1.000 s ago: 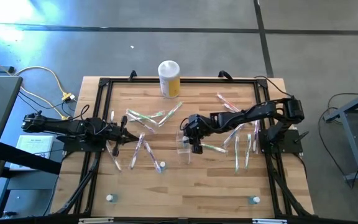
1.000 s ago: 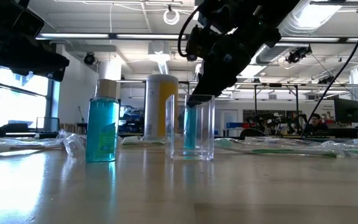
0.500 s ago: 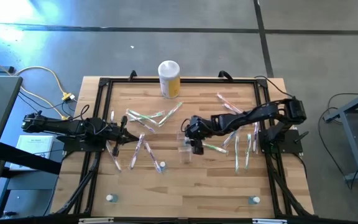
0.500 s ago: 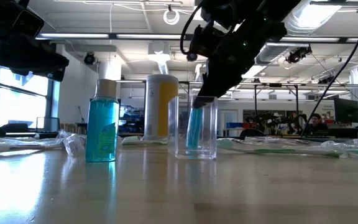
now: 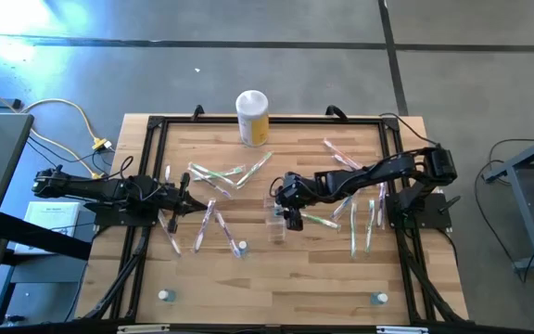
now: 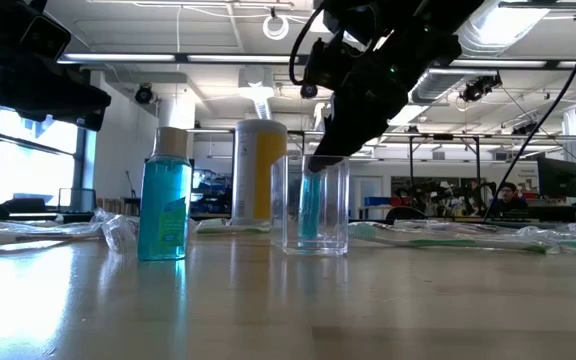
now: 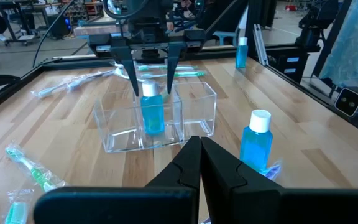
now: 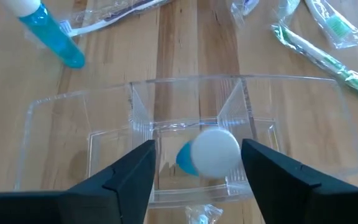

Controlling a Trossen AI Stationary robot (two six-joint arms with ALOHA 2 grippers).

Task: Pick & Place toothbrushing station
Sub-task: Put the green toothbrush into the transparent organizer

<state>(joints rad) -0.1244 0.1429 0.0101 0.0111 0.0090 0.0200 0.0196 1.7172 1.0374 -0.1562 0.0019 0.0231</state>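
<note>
The toothbrushing station is a clear plastic box point(image 7: 185, 115) with compartments, standing mid-table point(image 5: 276, 228). A blue bottle with a white cap point(image 8: 215, 151) stands upright in its middle compartment point(image 6: 310, 208). My right gripper point(image 7: 151, 73) hangs open just above the box, slanting down from the table's right. Its fingers point(image 8: 135, 177) flank the cap with a gap on each side. A second blue bottle point(image 7: 257, 140) stands on the table near the box. Wrapped toothbrushes point(image 5: 221, 173) lie scattered on the wood. My left gripper point(image 5: 182, 197) is shut at the table's left.
A yellow canister with a white lid point(image 5: 252, 117) stands at the far edge. More wrapped toothbrushes point(image 5: 360, 215) lie at the right, under my right arm. A black frame point(image 5: 156, 125) rims the table. Bare wood lies toward the near edge.
My right gripper has opened over the box and let go of the blue bottle, which now stands in the middle compartment. The clear box has shifted slightly toward the table's right. My left arm has kept still.
</note>
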